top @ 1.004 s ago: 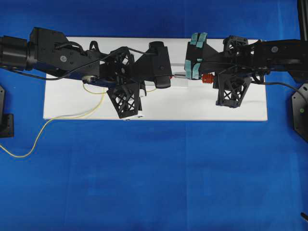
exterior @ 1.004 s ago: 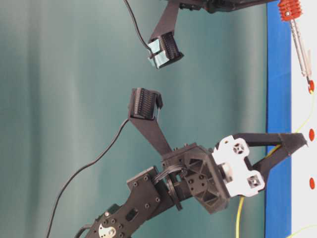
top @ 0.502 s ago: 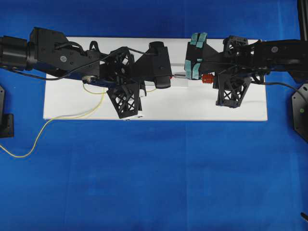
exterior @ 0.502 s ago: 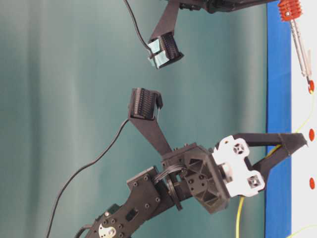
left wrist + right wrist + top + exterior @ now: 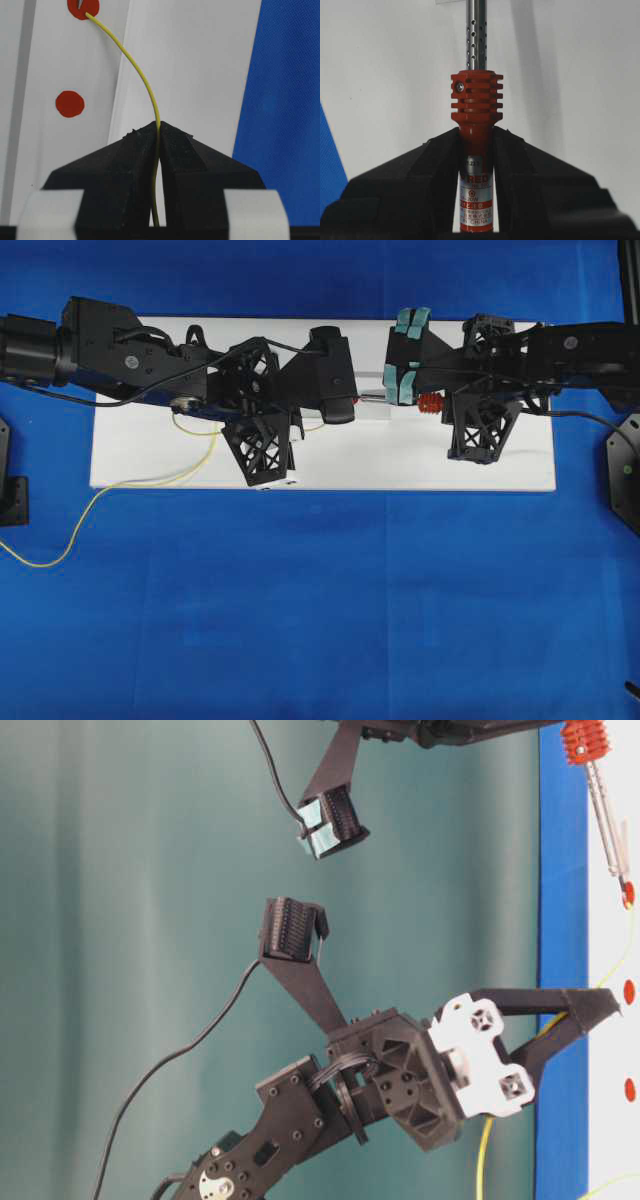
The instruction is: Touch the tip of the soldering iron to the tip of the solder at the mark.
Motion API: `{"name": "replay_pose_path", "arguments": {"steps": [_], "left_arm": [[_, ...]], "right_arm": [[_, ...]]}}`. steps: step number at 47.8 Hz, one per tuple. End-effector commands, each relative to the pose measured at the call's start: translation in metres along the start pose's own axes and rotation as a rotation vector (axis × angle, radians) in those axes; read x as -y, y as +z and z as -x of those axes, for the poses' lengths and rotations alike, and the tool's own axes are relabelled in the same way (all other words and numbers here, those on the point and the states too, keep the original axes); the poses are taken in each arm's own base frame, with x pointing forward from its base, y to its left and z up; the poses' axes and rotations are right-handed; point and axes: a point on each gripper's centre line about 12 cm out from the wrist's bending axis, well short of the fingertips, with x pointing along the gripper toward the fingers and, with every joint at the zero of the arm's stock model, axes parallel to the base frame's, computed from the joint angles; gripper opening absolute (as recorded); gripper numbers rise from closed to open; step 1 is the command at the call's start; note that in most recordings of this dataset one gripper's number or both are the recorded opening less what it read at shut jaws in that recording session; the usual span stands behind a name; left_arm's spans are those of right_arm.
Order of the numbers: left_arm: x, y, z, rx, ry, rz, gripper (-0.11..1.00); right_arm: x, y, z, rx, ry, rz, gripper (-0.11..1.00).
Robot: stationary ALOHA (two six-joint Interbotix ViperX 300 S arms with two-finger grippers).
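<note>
1. On the white board (image 5: 330, 455), far left of the overhead view, the solder (image 5: 130, 495) trails as a thin yellow wire off the board edge onto the blue cloth (image 5: 320, 610), then curves out of the picture at its left edge.
2. Left gripper (image 5: 159, 127) – jaws clamped on the solder; the wire runs up through the seam between the two black fingers (image 5: 115, 175).
3. From the fingertips the wire arcs up and left in the left wrist view, and its tip lands on the upper red mark (image 5: 83, 8). A thin metal point shows inside that same mark, just short of the wire end.
4. A second red mark (image 5: 69, 103) sits below it, bare, well apart from the wire.
5. Mid-board in the overhead view, the two arms nearly meet; the iron's shaft spans the gap between them.
6. Right gripper (image 5: 477, 145) – jaws closed on the soldering iron (image 5: 476, 100), gripping the red body just below the ribbed collar; printed label visible between the fingers.
7. Perforated metal shaft runs straight up out of the right wrist view, over the board.
8. Table-level view: iron (image 5: 600, 800) slants down to the mark (image 5: 627, 893), tip on it.
</note>
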Motion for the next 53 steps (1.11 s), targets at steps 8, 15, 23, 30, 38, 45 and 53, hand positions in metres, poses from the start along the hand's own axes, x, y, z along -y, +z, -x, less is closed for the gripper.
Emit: {"name": "replay_pose_path", "arguments": {"steps": [8,15,23,30,38,45,53], "left_arm": [[0.002,0.012,0.008,0.04,-0.003,-0.004,0.0],[0.002,0.012,0.008,0.04,-0.003,-0.003,0.0],[0.001,0.012,0.008,0.04,-0.003,-0.001,0.0],[0.002,0.012,0.008,0.04,-0.003,-0.003,0.0],[0.002,0.013,0.009,0.041,-0.004,-0.003,0.0],[0.001,0.013,0.01,0.046,-0.002,-0.003,0.0],[0.001,0.018,0.026,0.078,-0.005,0.001,0.0]], "right_arm": [[-0.001,0.009,0.008,0.037,0.004,0.002,0.06],[0.0,0.009,0.008,0.038,0.004,0.0,0.06],[0.0,0.009,0.008,0.038,0.004,0.0,0.06],[0.0,0.009,0.008,0.038,0.004,0.0,0.06],[-0.001,0.009,0.008,0.038,0.004,0.002,0.06],[0.0,0.01,0.008,0.04,0.004,-0.001,0.06],[0.0,0.01,0.009,0.041,0.004,-0.001,0.06]]}}
